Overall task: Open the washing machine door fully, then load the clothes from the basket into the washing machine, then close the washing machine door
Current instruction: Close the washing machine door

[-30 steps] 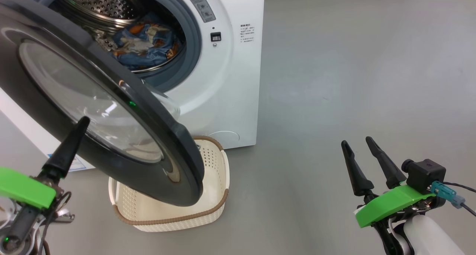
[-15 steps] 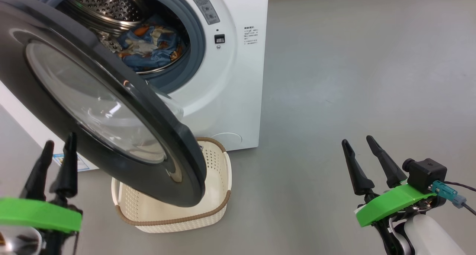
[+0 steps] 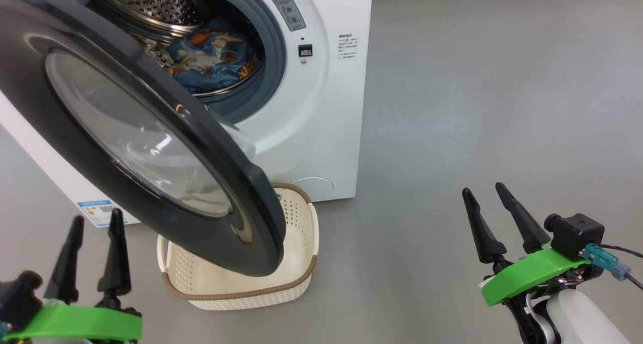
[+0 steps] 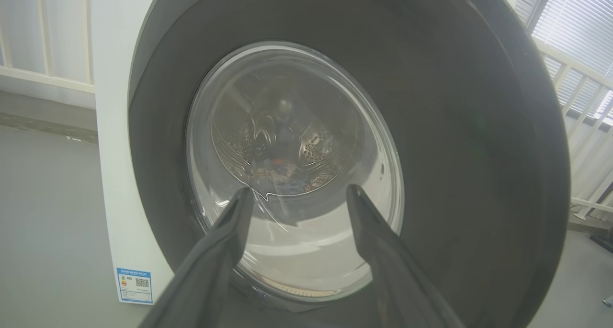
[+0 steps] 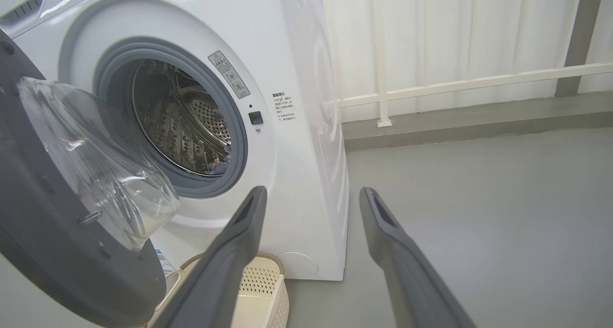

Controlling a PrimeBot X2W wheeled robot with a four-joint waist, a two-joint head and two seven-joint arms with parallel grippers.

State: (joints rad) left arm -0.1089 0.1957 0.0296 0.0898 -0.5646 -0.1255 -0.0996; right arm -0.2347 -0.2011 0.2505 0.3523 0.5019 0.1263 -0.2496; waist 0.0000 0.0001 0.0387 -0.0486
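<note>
The white washing machine [image 3: 326, 108] stands at the upper left. Its black door [image 3: 65, 148] with the glass porthole [image 3: 135, 133] hangs half-swung over the basket [image 3: 241, 294], which looks empty. Blue clothes [image 3: 211, 60] with orange print lie inside the steel drum. My left gripper [image 3: 95, 223] is open at the lower left, in front of the door's outer face and apart from it. In the left wrist view the door [image 4: 479, 151] is close ahead, beyond my open left gripper [image 4: 297, 194]. My right gripper [image 3: 485, 191] is open over bare floor at the lower right, holding nothing.
Grey floor [image 3: 477, 93] spreads to the right of the machine. A white railing [image 5: 455, 84] and curtains run along the far wall in the right wrist view. The basket [image 5: 263, 289] sits right against the machine's base.
My left gripper has dropped back from the door's face to the lower left, both fingers now showing. The head view has shifted slightly. The right gripper holds still.
</note>
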